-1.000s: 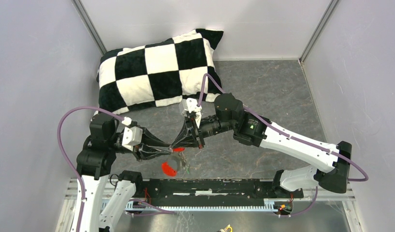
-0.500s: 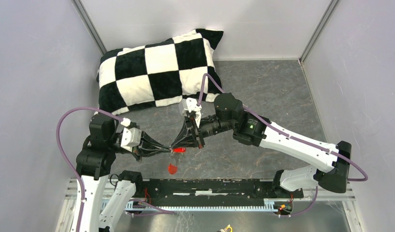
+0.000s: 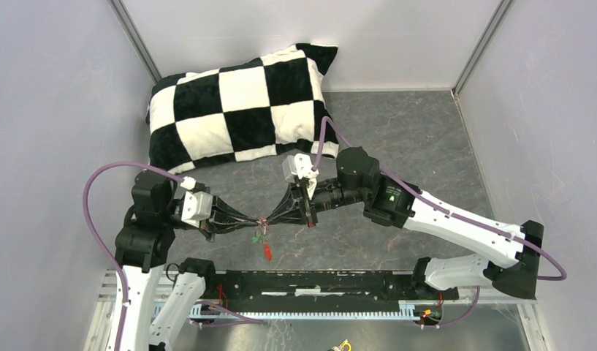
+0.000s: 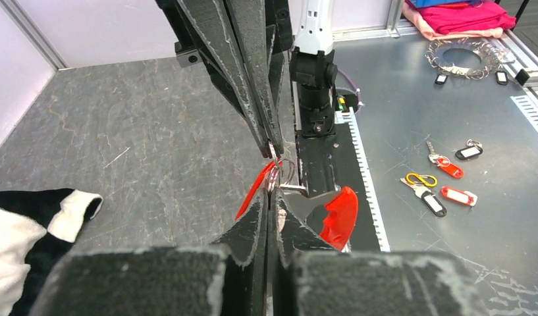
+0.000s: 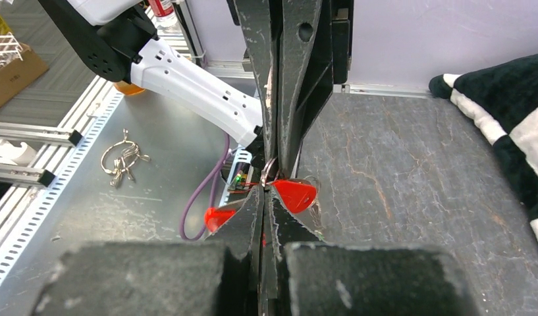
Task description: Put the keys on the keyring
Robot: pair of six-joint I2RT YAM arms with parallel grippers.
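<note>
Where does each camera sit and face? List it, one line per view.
Top external: above and behind the bases, looking down on the table; right arm whole, left arm's elbow cut off.
Left wrist: on the left gripper, looking along its shut fingers at the right gripper and arm.
Right wrist: on the right gripper, facing the left arm past its own fingers.
Shared: all see the keyring pinched between both grippers.

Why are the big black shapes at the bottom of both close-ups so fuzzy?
Left wrist view: that is the left gripper itself, too near the lens to focus; the table beyond is sharp. Right wrist view: likewise the right gripper. Top view: crisp, evenly lit, soft shadows.
</note>
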